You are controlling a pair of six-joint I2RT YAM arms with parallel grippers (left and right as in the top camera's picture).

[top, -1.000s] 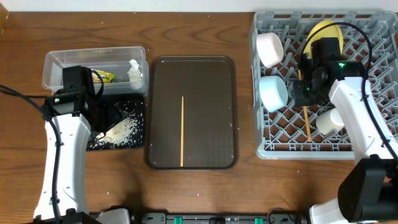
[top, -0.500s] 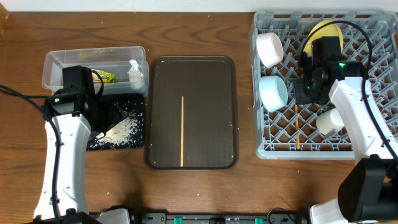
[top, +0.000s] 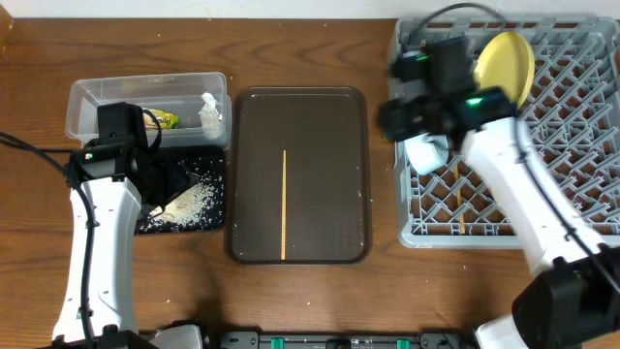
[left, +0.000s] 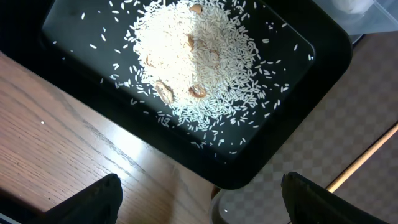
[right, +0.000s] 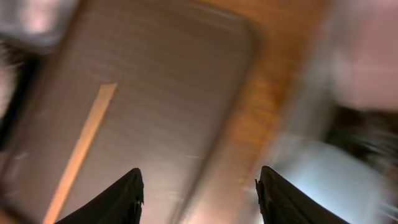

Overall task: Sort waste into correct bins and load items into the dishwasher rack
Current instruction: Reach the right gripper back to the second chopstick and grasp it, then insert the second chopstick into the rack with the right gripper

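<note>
Right gripper (right: 199, 186) jaws apart, empty, by the brown serving tray (right: 174, 81) edge; left gripper (left: 199, 200) same, over the rice grains (left: 199, 62).

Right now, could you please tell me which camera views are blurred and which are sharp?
Right wrist view: heavy motion blur, the brown tray and chopstick smeared. Overhead: sharp except the smeared right arm. Left wrist view: crisp rice, with glare on the wooden table.

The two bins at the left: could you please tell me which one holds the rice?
The shallow black tray holds the rice; the clear tub beside it holds a wrapper and a tissue instead.
</note>
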